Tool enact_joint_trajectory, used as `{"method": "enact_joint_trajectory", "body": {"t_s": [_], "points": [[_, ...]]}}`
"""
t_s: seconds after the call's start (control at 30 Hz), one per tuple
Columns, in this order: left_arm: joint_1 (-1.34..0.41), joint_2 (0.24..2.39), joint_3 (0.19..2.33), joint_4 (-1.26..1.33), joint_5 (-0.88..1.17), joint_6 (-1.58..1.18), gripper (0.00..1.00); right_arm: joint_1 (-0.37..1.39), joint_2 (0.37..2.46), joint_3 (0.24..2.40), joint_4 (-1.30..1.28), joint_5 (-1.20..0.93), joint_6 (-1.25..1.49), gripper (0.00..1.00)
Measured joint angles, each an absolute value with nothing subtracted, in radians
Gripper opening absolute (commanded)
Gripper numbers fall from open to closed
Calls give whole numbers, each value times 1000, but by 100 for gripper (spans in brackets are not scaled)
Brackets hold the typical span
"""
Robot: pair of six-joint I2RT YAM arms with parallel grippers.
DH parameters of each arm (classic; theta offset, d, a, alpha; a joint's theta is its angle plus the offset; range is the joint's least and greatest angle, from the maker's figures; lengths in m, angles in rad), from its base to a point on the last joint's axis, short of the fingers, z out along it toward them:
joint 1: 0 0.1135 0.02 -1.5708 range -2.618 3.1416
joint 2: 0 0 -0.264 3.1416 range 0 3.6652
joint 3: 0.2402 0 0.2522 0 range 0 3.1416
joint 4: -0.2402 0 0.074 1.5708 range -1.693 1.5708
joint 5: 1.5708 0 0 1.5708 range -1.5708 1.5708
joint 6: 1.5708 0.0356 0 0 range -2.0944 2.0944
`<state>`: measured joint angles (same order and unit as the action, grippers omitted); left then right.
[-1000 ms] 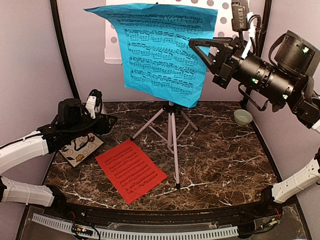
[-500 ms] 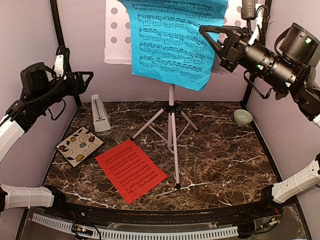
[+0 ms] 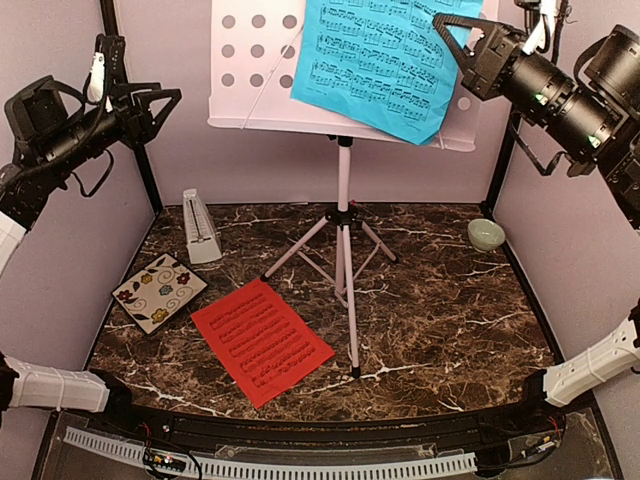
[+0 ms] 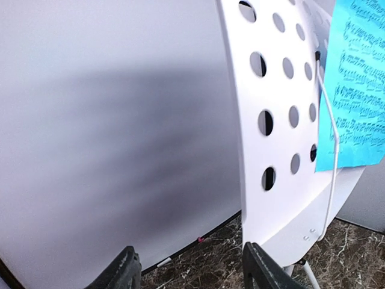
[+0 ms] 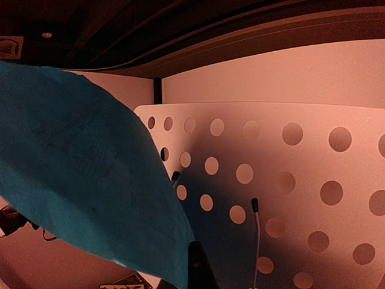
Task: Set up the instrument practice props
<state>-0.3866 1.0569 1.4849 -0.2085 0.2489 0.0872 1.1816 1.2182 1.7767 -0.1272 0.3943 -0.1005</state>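
Observation:
The white perforated music stand rises on tripod legs at the table's back middle. A blue music sheet hangs tilted in front of the right half of its desk, and my right gripper is shut on the sheet's upper right edge. In the right wrist view the blue sheet covers the left side, with the stand behind it. My left gripper is open and empty, high up by the stand's left edge. A red-orange sheet lies flat on the table. The grey metronome stands at the back left.
A floral coaster lies near the table's left edge, in front of the metronome. At the back right sits a small green bowl. Pale walls close in the back and both sides. A wire page retainer sticks out from the stand's face.
My left arm has risen from the metronome and coaster to high beside the stand's left edge. My right arm has carried the blue sheet up and to the right across the stand.

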Motion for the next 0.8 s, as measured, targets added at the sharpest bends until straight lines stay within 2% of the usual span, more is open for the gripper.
{"method": "enact_joint_trajectory", "body": {"t_s": [0.13, 0.37, 0.63, 0.8], "points": [[-455, 1116, 1595, -223, 289, 141, 59, 1180, 1242, 1786, -128, 419, -101, 0], [-633, 1171, 1609, -243, 289, 233, 59, 1179, 1291, 1804, -128, 465, -116, 0], [-799, 1257, 1642, -241, 191, 312, 58, 1179, 1283, 1800, -119, 525, -119, 0], [-836, 1299, 1692, -231, 100, 354, 55, 1179, 1262, 1798, -104, 555, -120, 0]]}}
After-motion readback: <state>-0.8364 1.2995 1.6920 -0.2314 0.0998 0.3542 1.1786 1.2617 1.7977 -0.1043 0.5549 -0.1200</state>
